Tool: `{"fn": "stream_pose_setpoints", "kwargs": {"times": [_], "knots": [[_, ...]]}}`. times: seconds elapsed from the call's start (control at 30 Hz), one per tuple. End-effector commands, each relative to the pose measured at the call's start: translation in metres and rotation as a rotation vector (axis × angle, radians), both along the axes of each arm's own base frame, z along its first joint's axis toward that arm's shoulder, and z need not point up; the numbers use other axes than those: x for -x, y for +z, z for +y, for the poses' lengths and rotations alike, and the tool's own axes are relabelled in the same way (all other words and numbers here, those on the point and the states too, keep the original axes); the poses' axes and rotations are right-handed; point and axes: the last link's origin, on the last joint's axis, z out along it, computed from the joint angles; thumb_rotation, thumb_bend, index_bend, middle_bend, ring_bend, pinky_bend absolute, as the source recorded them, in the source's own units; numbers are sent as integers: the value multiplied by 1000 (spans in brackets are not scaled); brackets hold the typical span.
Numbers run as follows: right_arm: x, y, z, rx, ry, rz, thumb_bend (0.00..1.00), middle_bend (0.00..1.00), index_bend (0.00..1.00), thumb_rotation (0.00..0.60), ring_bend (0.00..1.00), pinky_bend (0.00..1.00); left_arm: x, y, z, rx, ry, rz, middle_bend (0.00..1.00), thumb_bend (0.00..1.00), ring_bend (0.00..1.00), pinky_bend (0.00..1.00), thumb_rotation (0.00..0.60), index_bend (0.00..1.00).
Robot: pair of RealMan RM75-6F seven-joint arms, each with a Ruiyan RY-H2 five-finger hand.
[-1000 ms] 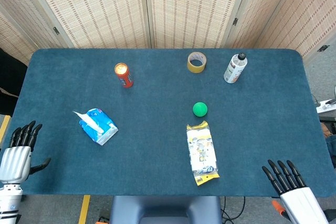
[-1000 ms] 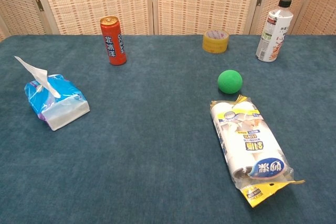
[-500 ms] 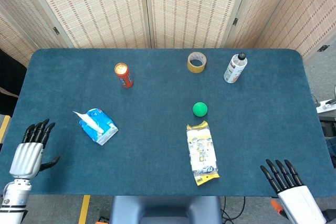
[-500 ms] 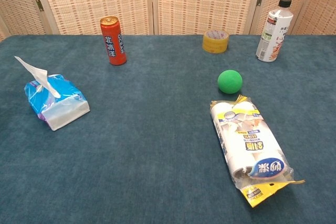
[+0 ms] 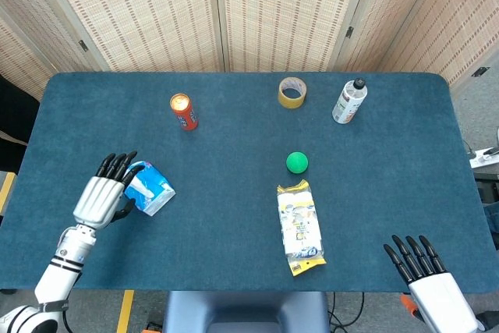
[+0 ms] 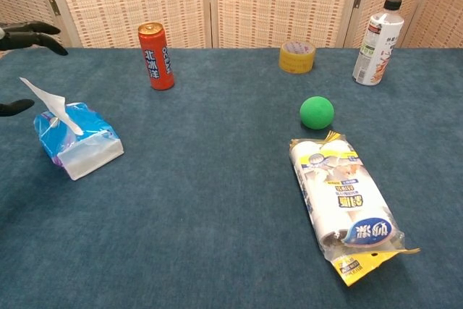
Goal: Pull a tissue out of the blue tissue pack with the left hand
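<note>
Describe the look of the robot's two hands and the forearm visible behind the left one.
The left hand has a ribbed silver-white metal back and slim glossy black fingers. Behind it, a white cylindrical forearm with dark ring seams at the wrist. The right hand matches: black fingers on a white shell. A dark cable and a grey band show on the left forearm.

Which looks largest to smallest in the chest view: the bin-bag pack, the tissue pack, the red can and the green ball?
1. bin-bag pack, clearly largest, though it is also nearest the camera.
2. tissue pack.
3. red can, though it stands farther back.
4. green ball, smallest.
</note>
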Motion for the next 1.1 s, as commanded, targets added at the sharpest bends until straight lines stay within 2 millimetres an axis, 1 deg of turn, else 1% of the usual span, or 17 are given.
{"fn": "stream_pose_setpoints", "kwargs": {"times": [0.03, 0.2, 0.33, 0.4, 0.53, 0.67, 0.83, 1.0, 1.1], "knots": [[0, 1, 0, 1, 0, -6, 16, 0, 0, 600, 0, 0, -5, -11, 16, 35, -4, 65, 0, 457, 0, 84, 600, 256], [0, 1, 0, -7, 3, -5, 17, 0, 0, 600, 0, 0, -4, -22, 32, 53, 18, 144, 0, 458, 0, 91, 600, 293], [0, 0, 0, -13, 4, -3, 17, 0, 0, 600, 0, 0, 0, -29, 40, 67, 40, 195, 0, 458, 0, 94, 600, 328], [0, 0, 0, -12, 4, -4, 16, 0, 0, 600, 0, 0, 2, -31, 43, 66, 49, 207, 0, 473, 0, 99, 600, 364], [0, 0, 0, -14, 2, -2, 17, 0, 0, 600, 0, 0, 2, -28, 48, 46, 50, 226, 0, 529, 0, 111, 600, 454], [0, -1, 0, -18, 2, 0, 16, 0, 0, 600, 0, 0, 4, -22, 49, 34, 56, 232, 3, 595, 0, 116, 600, 540], [-1, -1, 1, -19, 5, -1, 16, 0, 0, 600, 0, 0, 11, -21, 44, 46, 72, 256, 75, 649, 0, 122, 600, 656], [0, -1, 1, -19, 6, -1, 17, 0, 0, 600, 0, 0, 14, -18, 42, 41, 71, 267, 110, 670, 5, 125, 600, 693], [0, -1, 1, -16, 7, -2, 16, 0, 0, 600, 0, 0, 9, -7, 43, 11, 54, 266, 113, 670, 7, 126, 600, 694]]}}
